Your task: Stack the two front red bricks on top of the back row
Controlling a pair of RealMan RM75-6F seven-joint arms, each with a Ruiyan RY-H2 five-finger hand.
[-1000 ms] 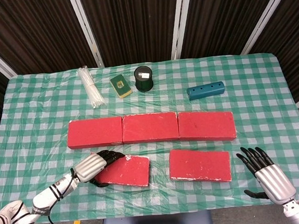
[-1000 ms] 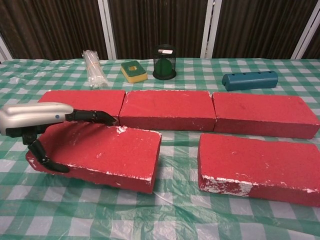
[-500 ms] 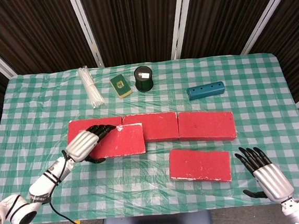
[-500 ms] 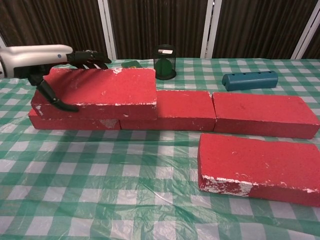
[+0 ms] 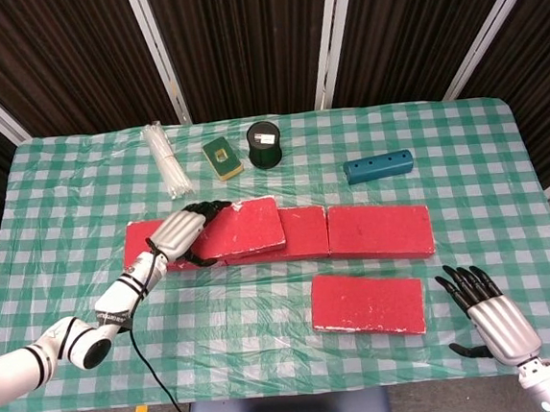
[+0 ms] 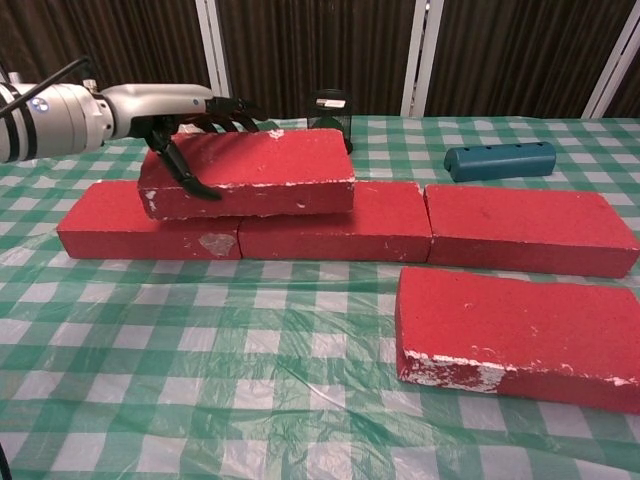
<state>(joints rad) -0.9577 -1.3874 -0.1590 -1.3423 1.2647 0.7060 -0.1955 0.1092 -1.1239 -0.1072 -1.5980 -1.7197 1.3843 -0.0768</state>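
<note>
My left hand [image 5: 183, 234] [image 6: 180, 115] grips the left end of a red brick [image 5: 245, 229] [image 6: 255, 172], fingers over its top and thumb on its front face. That brick lies over the seam between the left [image 5: 143, 244] [image 6: 110, 220] and middle [image 5: 306, 232] [image 6: 380, 222] bricks of the back row; whether it rests on them I cannot tell. The right back brick [image 5: 379, 231] [image 6: 530, 230] is bare. The other front brick [image 5: 367, 304] [image 6: 515, 335] lies flat on the table. My right hand [image 5: 489, 314] hovers open at the front right corner, holding nothing.
Behind the row stand a dark green cylinder [image 5: 265, 144] [image 6: 329, 125], a yellow-green sponge [image 5: 222, 158], a bundle of clear straws [image 5: 167, 159] and a teal bar with holes [image 5: 379, 167] [image 6: 500, 160]. The checked tablecloth [image 5: 264, 303] covers the table.
My left hand lifted the front left brick off the table and carried it back and to the right, over the back row. The right hand barely shifted.
</note>
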